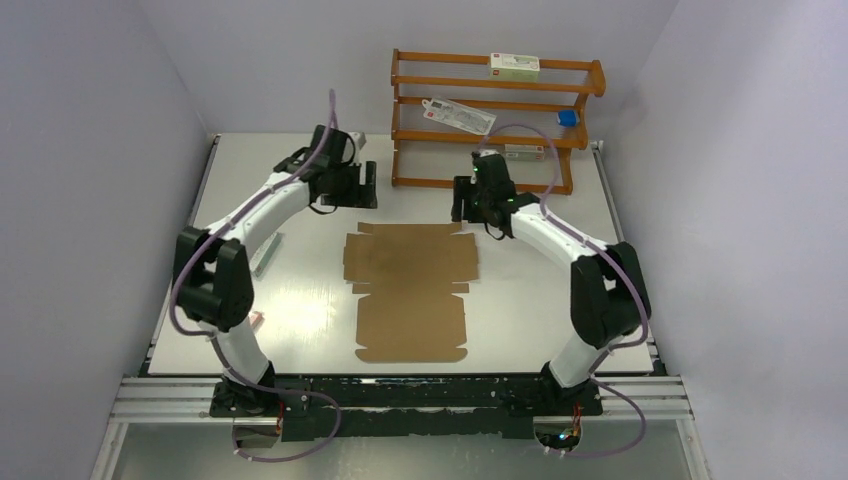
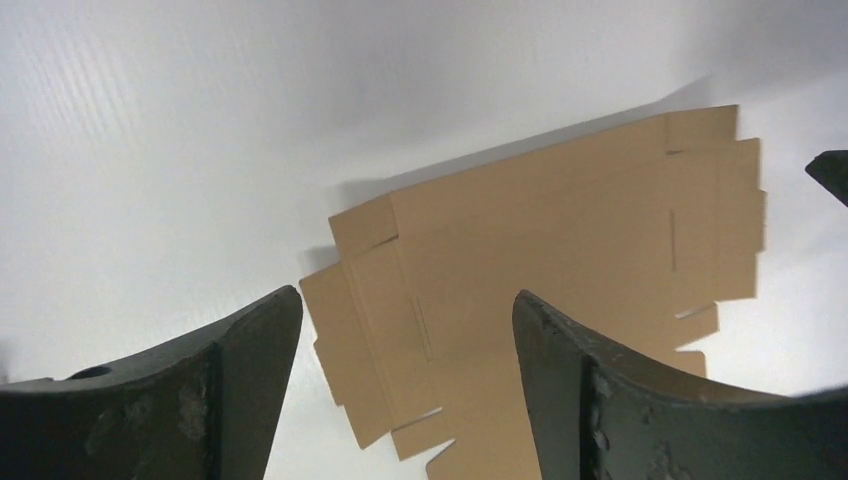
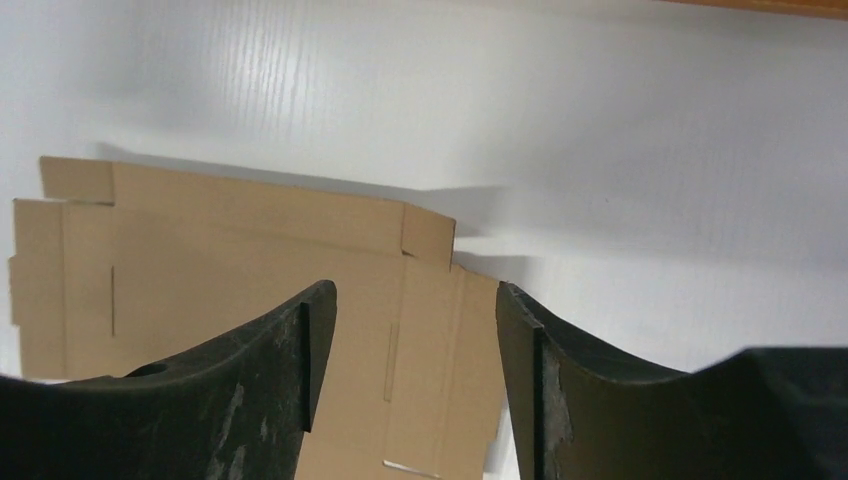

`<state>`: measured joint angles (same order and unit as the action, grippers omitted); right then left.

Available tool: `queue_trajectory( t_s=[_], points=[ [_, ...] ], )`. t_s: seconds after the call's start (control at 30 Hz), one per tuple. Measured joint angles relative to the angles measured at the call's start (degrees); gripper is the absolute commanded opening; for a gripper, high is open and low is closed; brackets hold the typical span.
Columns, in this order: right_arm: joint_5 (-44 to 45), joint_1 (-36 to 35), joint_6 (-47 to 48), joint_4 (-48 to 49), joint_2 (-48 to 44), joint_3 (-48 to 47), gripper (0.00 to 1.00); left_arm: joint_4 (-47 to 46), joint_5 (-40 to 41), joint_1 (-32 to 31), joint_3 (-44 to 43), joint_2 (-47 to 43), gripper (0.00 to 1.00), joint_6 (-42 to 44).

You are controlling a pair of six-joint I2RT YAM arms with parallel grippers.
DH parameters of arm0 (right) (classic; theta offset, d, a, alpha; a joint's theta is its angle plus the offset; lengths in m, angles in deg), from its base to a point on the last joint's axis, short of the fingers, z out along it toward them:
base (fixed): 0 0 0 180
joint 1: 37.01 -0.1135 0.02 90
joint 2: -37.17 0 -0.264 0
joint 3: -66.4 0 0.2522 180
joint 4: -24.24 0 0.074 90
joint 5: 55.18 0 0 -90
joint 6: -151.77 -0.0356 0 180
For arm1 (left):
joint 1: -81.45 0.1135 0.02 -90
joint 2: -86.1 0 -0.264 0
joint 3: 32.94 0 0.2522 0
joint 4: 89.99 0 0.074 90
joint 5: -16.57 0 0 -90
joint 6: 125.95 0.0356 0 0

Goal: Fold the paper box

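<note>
In the middle of the surface point(image 1: 560, 300) the paper box point(image 1: 410, 290) lies as one flat, unfolded brown sheet with no flap raised, so I judge the folding has not begun. Its long axis runs straight away from the arm bases. The wider panel with its side tabs is at the far end and the narrower panel points back toward me.

The left fingers point(image 1: 352, 190) hang above the surface beyond the sheet's far left corner. They are spread wide and hold nothing; through the left wrist camera the sheet shows in the gap between them, lying ahead and off to one side.

The right fingers point(image 1: 466, 208) hang beside the far right corner, in front of the wooden rack point(image 1: 490, 120). They are less wide open but just as empty. In the right wrist view the far edge and its corner tab sit directly between them.

So the sheet lies on the near side of both sets of fingers, and the right pair looks slightly closer to its corner. I would expect either arm to come back toward the bases and down to reach a far flap.
</note>
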<state>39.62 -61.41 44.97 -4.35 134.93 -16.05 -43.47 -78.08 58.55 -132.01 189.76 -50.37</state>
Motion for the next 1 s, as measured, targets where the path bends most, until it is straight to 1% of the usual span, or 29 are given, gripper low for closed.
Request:
queue_trajectory(
  t_s=[0.13,0.23,0.37,0.53,0.63,0.73,0.87,1.0],
  points=[
    [-6.1,3.2,-1.5,2.3,-5.0,5.8,0.7,-2.4,-4.4,3.0,6.1,-6.1,0.84,-0.8],
    [-10.2,5.0,-2.5,3.7,-8.5,11.2,0.72,-4.0,-7.6,5.1,13.4,-11.1,0.85,-1.4],
    [-15.3,6.9,-4.0,5.6,-13.7,18.6,0.73,-5.6,-12.0,7.5,25.1,-19.5,0.85,-2.5],
    [-19.9,8.2,-5.5,8.1,-18.4,25.9,0.73,-7.7,-16.6,8.8,36.6,-28.5,0.84,-4.7],
    [-21.2,8.2,-6.6,9.4,-20.0,28.7,0.72,-9.3,-19.3,8.9,41.7,-31.2,0.84,-6.2],
    [-22.3,9.1,-7.8,11.4,-20.3,30.7,0.69,-10.5,-21.4,8.9,45.7,-32.0,0.84,-7.5],
    [-24.0,12.7,-9.4,15.3,-20.0,33.0,0.67,-11.5,-22.9,8.9,48.4,-32.1,0.83,-8.6],
    [-26.9,15.4,-11.0,20.2,-16.4,34.3,0.61,-13.3,-23.6,8.9,49.5,-32.1,0.81,-9.4]
  ],
)
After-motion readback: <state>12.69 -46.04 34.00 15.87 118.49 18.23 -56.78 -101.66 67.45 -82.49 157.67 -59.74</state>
